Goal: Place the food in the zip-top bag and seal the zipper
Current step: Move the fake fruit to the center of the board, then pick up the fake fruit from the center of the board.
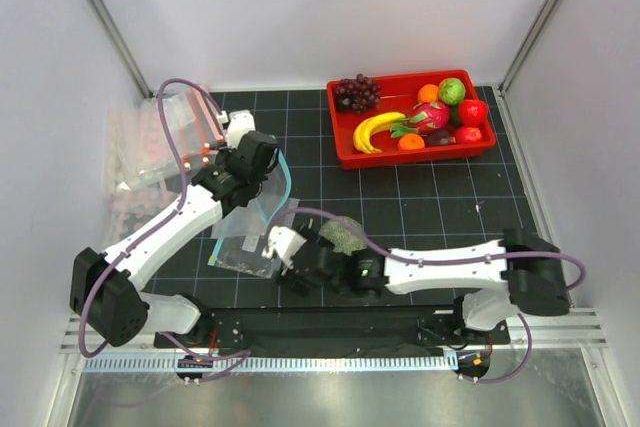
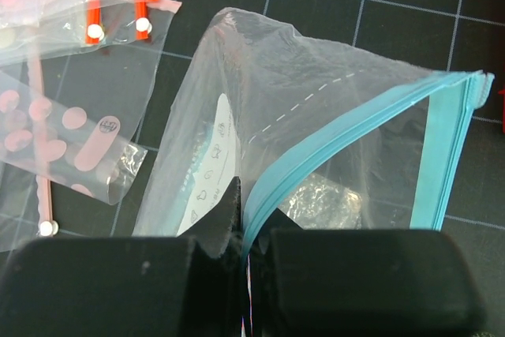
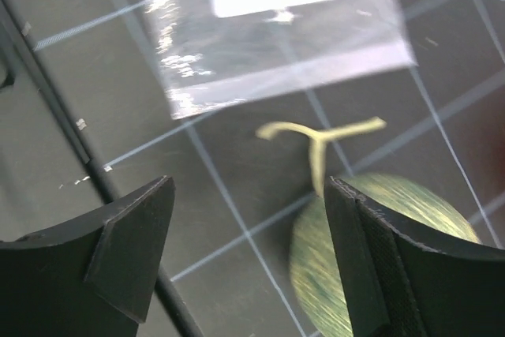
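The zip-top bag (image 1: 252, 232) lies near the table's front, and its mouth is lifted. My left gripper (image 2: 243, 204) is shut on the teal-blue zipper (image 2: 347, 136), which holds the clear bag (image 2: 316, 92) open and upright. In the top view the left gripper (image 1: 255, 162) is above the bag. The green melon (image 3: 379, 266) rests on the mat just beside the bag, its pale stem (image 3: 319, 136) pointing at the bag. My right gripper (image 3: 248, 222) is open and low, and its right finger (image 3: 371, 250) overlaps the melon (image 1: 347, 235). The banana (image 1: 372, 130) and the red fruit (image 1: 472, 112) lie in the tray.
A red tray (image 1: 345, 152) at the back right holds grapes, dragon fruit and other toy fruits. Clear bags with pink-red strips (image 1: 150, 152) are piled at the left. A black rail (image 3: 71, 147) borders the mat's near edge.
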Controlling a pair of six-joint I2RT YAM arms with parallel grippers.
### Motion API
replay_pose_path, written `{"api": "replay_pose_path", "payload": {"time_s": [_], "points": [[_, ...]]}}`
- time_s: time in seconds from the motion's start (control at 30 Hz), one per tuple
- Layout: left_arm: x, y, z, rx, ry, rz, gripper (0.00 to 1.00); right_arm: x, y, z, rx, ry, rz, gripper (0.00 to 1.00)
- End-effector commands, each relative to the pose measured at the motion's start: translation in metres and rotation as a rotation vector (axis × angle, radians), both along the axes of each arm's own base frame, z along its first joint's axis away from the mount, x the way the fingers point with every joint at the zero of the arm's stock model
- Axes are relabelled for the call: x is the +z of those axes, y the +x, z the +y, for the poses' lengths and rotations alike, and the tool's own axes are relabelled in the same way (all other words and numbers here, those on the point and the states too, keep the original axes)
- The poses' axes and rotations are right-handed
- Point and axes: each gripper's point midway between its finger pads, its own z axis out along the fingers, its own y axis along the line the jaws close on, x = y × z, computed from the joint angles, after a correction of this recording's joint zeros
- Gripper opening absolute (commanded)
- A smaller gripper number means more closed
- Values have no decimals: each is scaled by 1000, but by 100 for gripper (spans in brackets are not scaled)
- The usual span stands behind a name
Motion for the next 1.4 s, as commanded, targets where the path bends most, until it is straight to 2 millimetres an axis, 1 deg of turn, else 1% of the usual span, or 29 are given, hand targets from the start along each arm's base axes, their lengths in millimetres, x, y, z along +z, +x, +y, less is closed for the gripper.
{"api": "replay_pose_path", "payload": {"time_s": [0.0,0.03,0.07,0.1,0.2,0.3,0.33,0.4,0.53,0.6,0.63,0.73,0.77,0.83,0.87,0.9,0.93,0.97,1.0,1.03,1.07,1.1,1.13,1.17,1.2,1.27,1.3,1.33,1.37], "points": [[13,8,-1,8,-60,-32,4,-6,-11,27,123,-121,-99,82],[11,9,-3,4,-69,-24,4,-15,-11,29,123,-156,-102,82],[8,10,0,15,-72,-15,4,-32,-9,30,123,-216,-100,81],[7,10,1,24,-84,-16,3,-39,-6,29,113,-251,-112,81],[5,11,9,55,-103,-22,3,-49,1,29,101,-291,-140,81],[3,11,17,82,-120,-36,4,-50,9,28,79,-290,-150,81],[5,12,18,88,-127,-44,3,-51,14,26,65,-291,-145,80],[3,12,21,99,-125,-43,3,-52,21,26,52,-301,-148,78],[4,12,23,107,-123,-47,3,-58,26,29,52,-336,-167,76],[4,12,24,109,-125,-48,3,-60,30,30,44,-351,-174,73],[3,12,23,109,-123,-44,3,-65,33,29,37,-368,-177,72],[2,13,25,115,-120,-41,3,-67,37,31,35,-366,-180,67],[2,12,25,117,-119,-42,4,-68,39,31,32,-363,-182,65],[1,12,25,119,-116,-38,3,-68,45,31,19,-357,-185,50],[2,12,25,119,-118,-41,3,-67,46,32,17,-355,-188,42],[2,13,24,118,-119,-40,3,-67,46,32,17,-353,-189,26],[1,12,25,119,-116,-36,3,-66,46,33,20,-347,-187,17],[2,12,24,117,-120,-39,3,-58,43,36,33,-319,-182,9],[2,13,24,115,-123,-39,3,-57,41,34,32,-303,-177,2],[1,12,23,112,-125,-36,3,-48,39,35,29,-272,-186,1],[0,13,18,92,-140,-29,3,-33,36,34,27,-211,-196,1],[-1,14,15,77,-151,-29,3,-24,35,32,26,-170,-193,1],[0,15,11,61,-161,-26,2,-16,33,31,27,-133,-193,1],[-4,16,2,19,-179,-5,0,-13,31,28,25,-94,-194,1],[-5,16,-2,-2,-187,1,0,11,29,25,18,-19,-199,1],[-8,18,-16,-61,-208,25,0,18,26,16,14,26,-194,1],[-9,17,-21,-79,-211,32,0,34,25,12,10,77,-195,1],[-10,17,-25,-98,-212,38,0,39,25,8,0,105,-189,1],[-10,18,-28,-105,-211,39,0,39,24,4,-1,121,-183,1]]}}
